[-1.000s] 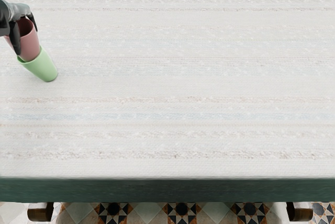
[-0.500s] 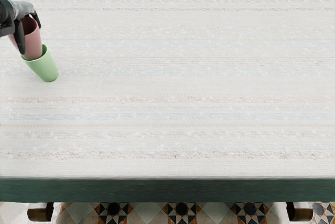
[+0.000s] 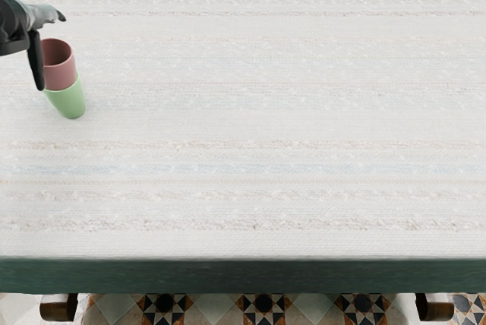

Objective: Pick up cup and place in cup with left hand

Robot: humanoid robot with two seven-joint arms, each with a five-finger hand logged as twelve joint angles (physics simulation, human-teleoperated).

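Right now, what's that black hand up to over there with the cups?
The robot's left hand is at the table's far left, beside a pink cup that sits partly inside a green cup. Its fingers are spread and don't grip the cup, so it seems to have let go. The green cup stands on the pale tablecloth, and the pink one's upper part rises above its rim.

The upper cup (image 3: 61,77) sits in the lower cup (image 3: 69,104), left on the table (image 3: 250,124).
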